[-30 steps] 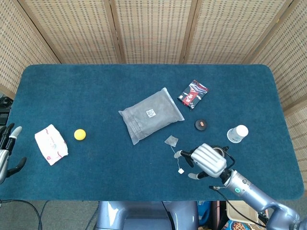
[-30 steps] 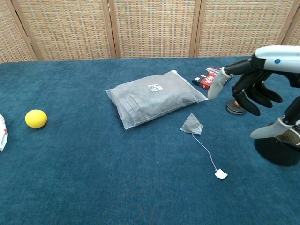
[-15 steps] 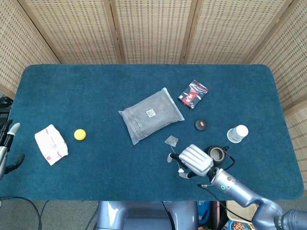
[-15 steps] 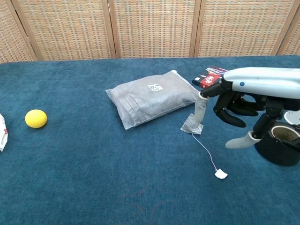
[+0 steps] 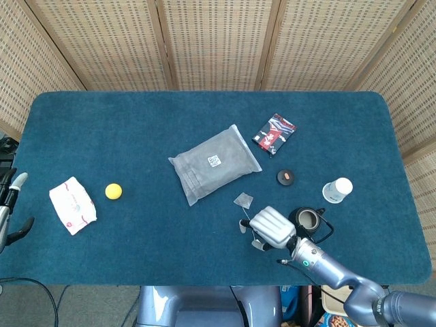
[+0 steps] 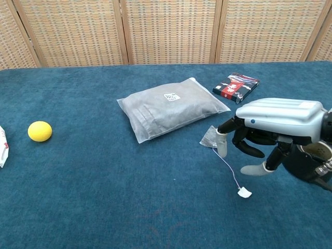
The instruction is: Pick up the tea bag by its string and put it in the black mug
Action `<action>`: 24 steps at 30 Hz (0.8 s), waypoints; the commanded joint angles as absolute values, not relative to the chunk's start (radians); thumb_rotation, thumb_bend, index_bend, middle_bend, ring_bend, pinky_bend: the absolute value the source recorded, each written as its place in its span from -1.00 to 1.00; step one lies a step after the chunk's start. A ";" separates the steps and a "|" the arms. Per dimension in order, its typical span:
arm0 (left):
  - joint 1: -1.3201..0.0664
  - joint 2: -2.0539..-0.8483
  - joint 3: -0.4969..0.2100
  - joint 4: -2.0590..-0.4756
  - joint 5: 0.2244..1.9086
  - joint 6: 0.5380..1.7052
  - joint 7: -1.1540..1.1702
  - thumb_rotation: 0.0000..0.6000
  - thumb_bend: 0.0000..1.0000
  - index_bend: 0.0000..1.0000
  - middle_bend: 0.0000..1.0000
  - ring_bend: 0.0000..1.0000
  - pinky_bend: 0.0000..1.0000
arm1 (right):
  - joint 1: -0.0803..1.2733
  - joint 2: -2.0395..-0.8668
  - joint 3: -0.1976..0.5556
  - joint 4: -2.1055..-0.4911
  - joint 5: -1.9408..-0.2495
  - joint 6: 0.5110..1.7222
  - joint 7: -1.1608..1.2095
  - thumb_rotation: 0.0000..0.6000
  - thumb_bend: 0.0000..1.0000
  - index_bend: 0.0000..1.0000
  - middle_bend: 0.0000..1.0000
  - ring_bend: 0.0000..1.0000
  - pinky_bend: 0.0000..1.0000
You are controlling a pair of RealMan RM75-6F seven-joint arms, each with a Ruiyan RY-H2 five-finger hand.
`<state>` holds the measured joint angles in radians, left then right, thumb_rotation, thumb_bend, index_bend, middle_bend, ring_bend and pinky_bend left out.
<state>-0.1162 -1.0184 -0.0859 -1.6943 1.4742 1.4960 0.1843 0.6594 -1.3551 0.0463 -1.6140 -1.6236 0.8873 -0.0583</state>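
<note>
Our right hand [image 6: 270, 137] hovers palm-down over the string [image 6: 229, 166], fingers apart and holding nothing, positioned for a pinch. The tea bag [image 6: 210, 137] lies on the table beside the grey pouch [image 6: 168, 108]; the black mug [image 5: 307, 219] waits just behind the hand.

Bright, even indoor light; soft faint shadows; sharp focus

Right hand [image 6: 275, 132] palm down just above the tea bag string [image 6: 228, 165], fingers curled downward and apart, nothing gripped, silver forearm running back off the near table edge, left hand [image 5: 10, 208] raised, far left of the string, fingers apart
</note>
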 commanded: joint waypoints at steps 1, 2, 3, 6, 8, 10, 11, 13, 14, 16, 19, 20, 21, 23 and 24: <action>-0.117 -1.018 -0.085 -1.695 1.474 1.495 0.186 1.00 -0.35 -0.94 -1.00 -1.00 -1.00 | 0.660 -1.375 0.030 -1.584 -1.636 0.898 -0.084 1.00 -0.06 -0.03 0.71 0.75 0.83; -0.117 -1.018 -0.085 -1.696 1.475 1.495 0.185 1.00 -0.35 -0.94 -1.00 -1.00 -1.00 | 0.660 -1.379 0.024 -1.576 -1.642 0.900 -0.091 1.00 -0.06 -0.03 0.72 0.75 0.83; -0.118 -1.019 -0.085 -1.696 1.475 1.495 0.185 1.00 -0.35 -0.94 -1.00 -1.00 -1.00 | 0.660 -1.384 0.019 -1.569 -1.647 0.902 -0.098 1.00 -0.05 -0.02 0.72 0.75 0.83; -0.118 -1.019 -0.084 -1.695 1.475 1.496 0.185 1.00 -0.35 -0.94 -1.00 -1.00 -1.00 | 0.662 -1.398 0.004 -1.549 -1.655 0.905 -0.114 1.00 -0.05 -0.02 0.72 0.75 0.83; -0.116 -1.019 -0.083 -1.694 1.474 1.497 0.183 1.00 -0.35 -0.94 -1.00 -1.00 -1.00 | 0.663 -1.405 -0.003 -1.538 -1.660 0.906 -0.123 1.00 -0.05 -0.02 0.72 0.75 0.83; -0.115 -1.019 -0.083 -1.693 1.474 1.498 0.182 1.00 -0.35 -0.94 -1.00 -1.00 -1.00 | 0.664 -1.411 -0.008 -1.530 -1.663 0.909 -0.127 1.00 -0.05 -0.02 0.72 0.75 0.83; -0.114 -1.019 -0.082 -1.693 1.473 1.499 0.181 1.00 -0.35 -0.94 -1.00 -1.00 -1.00 | 0.664 -1.413 -0.011 -1.526 -1.664 0.911 -0.129 1.00 -0.05 -0.02 0.72 0.75 0.83; -0.113 -1.020 -0.081 -1.691 1.472 1.501 0.179 1.00 -0.35 -0.94 -1.00 -1.00 -1.00 | 0.665 -1.417 -0.015 -1.520 -1.666 0.913 -0.134 1.00 -0.05 -0.02 0.72 0.75 0.83; -0.112 -1.020 -0.081 -1.691 1.471 1.501 0.178 1.00 -0.35 -0.94 -1.00 -1.00 -1.00 | 0.665 -1.419 -0.016 -1.518 -1.667 0.914 -0.136 1.00 -0.05 -0.02 0.72 0.75 0.83; -0.112 -1.020 -0.081 -1.690 1.471 1.501 0.177 1.00 -0.35 -0.94 -1.00 -1.00 -1.00 | 0.666 -1.421 -0.018 -1.514 -1.669 0.914 -0.139 1.00 -0.05 -0.02 0.72 0.75 0.83; -0.111 -1.020 -0.079 -1.686 1.469 1.499 0.171 1.00 -0.35 -0.94 -1.00 -1.00 -1.00 | 0.668 -1.431 -0.029 -1.492 -1.681 0.915 -0.170 1.00 -0.05 -0.02 0.72 0.75 0.83; -0.111 -1.020 -0.079 -1.685 1.469 1.499 0.170 1.00 -0.35 -0.94 -1.00 -1.00 -1.00 | 0.667 -1.434 -0.031 -1.488 -1.681 0.916 -0.175 1.00 -0.05 -0.02 0.72 0.75 0.83; -0.110 -1.020 -0.079 -1.684 1.469 1.500 0.167 1.00 -0.35 -0.94 -1.00 -1.00 -1.00 | 0.665 -1.439 -0.034 -1.484 -1.680 0.917 -0.180 1.00 -0.05 -0.02 0.72 0.75 0.83; -0.109 -1.020 -0.078 -1.682 1.471 1.502 0.165 1.00 -0.35 -0.94 -1.00 -1.00 -1.00 | 0.663 -1.446 -0.038 -1.475 -1.680 0.922 -0.189 1.00 -0.05 -0.02 0.72 0.75 0.83; -0.109 -1.020 -0.078 -1.681 1.471 1.503 0.164 1.00 -0.35 -0.94 -1.00 -1.00 -1.00 | 0.662 -1.449 -0.040 -1.470 -1.680 0.923 -0.192 1.00 -0.05 -0.02 0.72 0.75 0.83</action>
